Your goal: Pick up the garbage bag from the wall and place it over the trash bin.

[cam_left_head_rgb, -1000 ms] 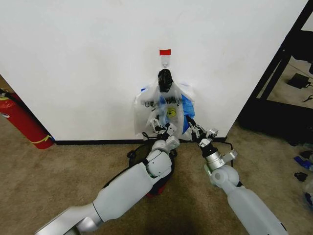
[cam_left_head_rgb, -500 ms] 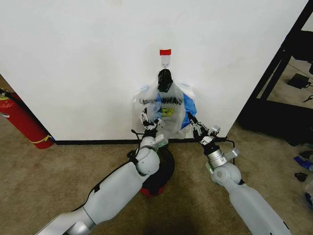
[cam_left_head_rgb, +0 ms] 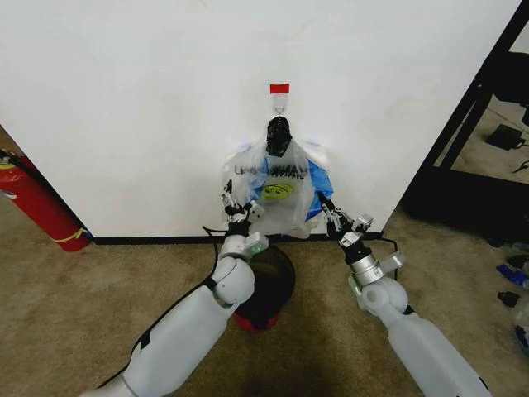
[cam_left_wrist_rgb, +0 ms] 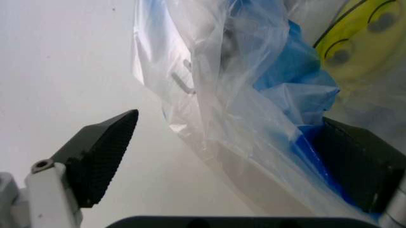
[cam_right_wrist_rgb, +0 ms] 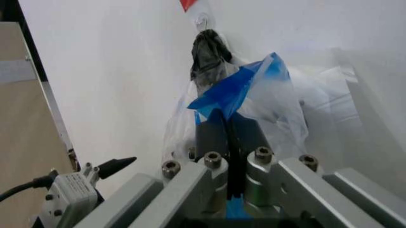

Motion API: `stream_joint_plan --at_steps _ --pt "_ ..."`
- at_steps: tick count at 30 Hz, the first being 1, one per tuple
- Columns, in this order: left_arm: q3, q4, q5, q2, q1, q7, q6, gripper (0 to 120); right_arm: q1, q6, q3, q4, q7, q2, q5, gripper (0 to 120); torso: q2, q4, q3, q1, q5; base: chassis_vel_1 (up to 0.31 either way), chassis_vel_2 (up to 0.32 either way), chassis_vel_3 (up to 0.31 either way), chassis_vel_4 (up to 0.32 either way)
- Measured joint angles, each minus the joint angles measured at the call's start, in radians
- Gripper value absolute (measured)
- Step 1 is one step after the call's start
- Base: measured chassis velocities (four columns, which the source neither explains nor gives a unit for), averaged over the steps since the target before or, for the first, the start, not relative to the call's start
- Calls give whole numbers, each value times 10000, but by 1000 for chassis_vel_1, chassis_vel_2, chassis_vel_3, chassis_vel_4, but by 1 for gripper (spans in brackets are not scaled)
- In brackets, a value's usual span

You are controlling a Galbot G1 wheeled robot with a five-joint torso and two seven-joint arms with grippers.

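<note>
White wall (cam_left_head_rgb: 124, 107), smiley-printed garbage bag (cam_left_head_rgb: 277, 194)

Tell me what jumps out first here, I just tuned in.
The garbage bag with its yellow smiley hangs on the white wall, just above the trash bin. The right tool is shut on its blue edge; the left tool is open around its other side.

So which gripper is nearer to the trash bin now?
Left. The left gripper is up at the garbage bag's left edge, almost straight above the trash bin's rim. The right gripper clamps the bag's right blue edge, off to the bin's side.
</note>
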Motion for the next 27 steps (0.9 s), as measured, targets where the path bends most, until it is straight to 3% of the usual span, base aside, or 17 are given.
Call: stream_joint_plan --at_steps 3,13,24,27 --pt "-119 -8 104 35 89 84 -190 94 -23 -2 -7 55 26 6 -41 0 0 -1 0 0 0 0 0 0 0" --pt "-526 -397 -38 280 526 405 -535 56 -134 -16 -20 190 161 49 -201 0 0 0 0 0 1 0 0 0 0" --pt "-729 -583 -1666 365 510 422 -377 20 -178 -19 61 319 349 30 -233 0 0 0 0 0 0 0 0 0 0" --pt "-743 -751 -2251 406 481 373 -133 4 -242 -25 112 384 381 20 -238 0 1 -1 0 0 1 0 0 0 0"
